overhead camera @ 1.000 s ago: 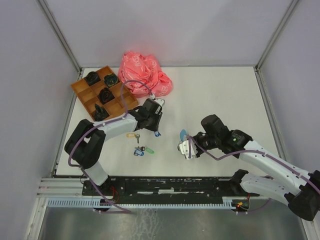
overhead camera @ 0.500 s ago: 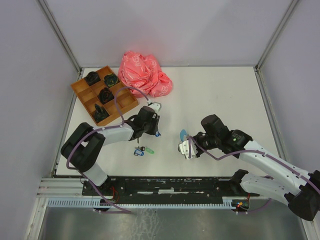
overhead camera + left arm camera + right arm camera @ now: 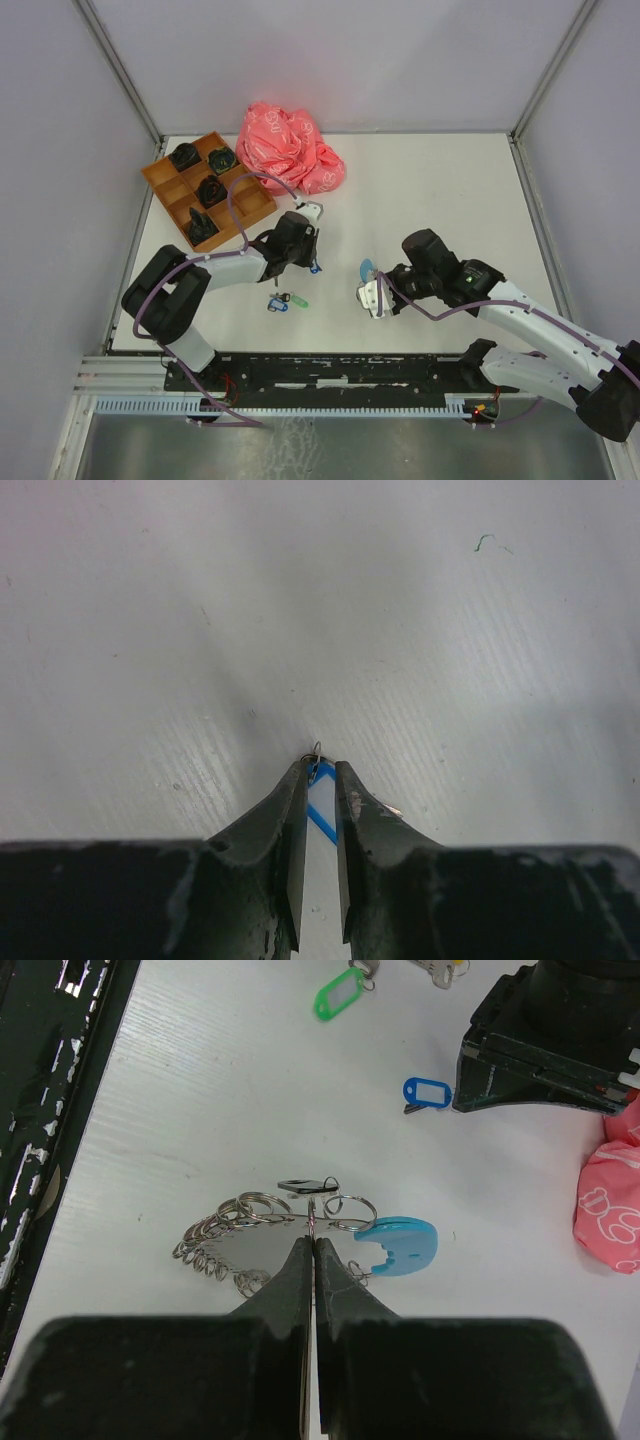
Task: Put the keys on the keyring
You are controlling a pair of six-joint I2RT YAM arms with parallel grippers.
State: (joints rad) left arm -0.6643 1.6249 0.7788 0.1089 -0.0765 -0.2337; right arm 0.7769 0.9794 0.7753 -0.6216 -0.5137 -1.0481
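Observation:
My left gripper (image 3: 306, 262) is low on the table, its jaws closing on a blue-tagged key (image 3: 322, 802); the tag's small ring (image 3: 316, 750) pokes out past the fingertips. The tag also shows in the right wrist view (image 3: 427, 1091) beside the left gripper (image 3: 540, 1040). My right gripper (image 3: 313, 1238) is shut on the keyring (image 3: 240, 1228), a cluster of silver rings with a light blue curved piece (image 3: 400, 1245) and a black tag (image 3: 305, 1186). In the top view the keyring (image 3: 372, 295) sits mid-table. More keys with blue (image 3: 272, 306) and green (image 3: 300, 301) tags lie between the arms.
A wooden compartment tray (image 3: 160, 172) with black objects stands at the back left. A crumpled pink bag (image 3: 290, 145) lies behind the left gripper. A black rail (image 3: 330, 370) runs along the table's near edge.
My left gripper has moved nearer and down towards the table, covering the yellow-tagged key that showed before. The right arm and keyring have not moved.

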